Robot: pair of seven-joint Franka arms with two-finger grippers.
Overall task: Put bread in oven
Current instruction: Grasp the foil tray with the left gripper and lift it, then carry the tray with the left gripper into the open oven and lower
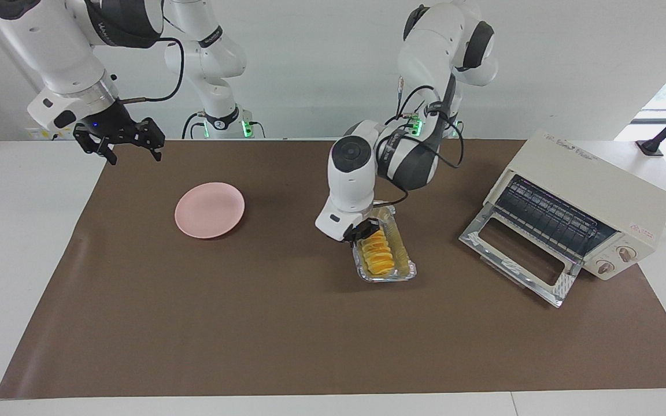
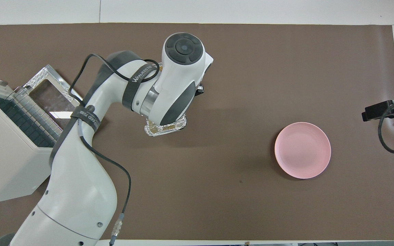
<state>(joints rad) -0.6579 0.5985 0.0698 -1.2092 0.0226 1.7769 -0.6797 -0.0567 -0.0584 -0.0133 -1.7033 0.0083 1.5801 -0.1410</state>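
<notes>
1. There, near the middle of the brown mat, the bread lay in a crinkled foil tray, a golden ridged loaf running lengthwise along it.
2. The left gripper was at the end of the loaf nearer the robots, its dark fingers low at the tray.
3. Whether those fingers were clamped on the loaf or the tray, or merely standing there, could not be told; in the overhead view the arm's wrist covered the bread and most of the foil tray.
4. The oven stood at the left arm's end of the table, turned at an angle, with its glass door dropped fully open onto the mat.
5. Its wire rack showed inside, bare, and two round knobs sat on the front panel beside the opening.
6. The tray and the oven were well apart, with open mat between them.
7. A round pink plate lay toward the right arm's end of the table, with nothing on it.
8. The right gripper waited in the air over the mat's edge on its own side, its dark fingers spread apart and holding nothing.
9. From overhead, only its dark tip showed, at the mat's edge.
</notes>
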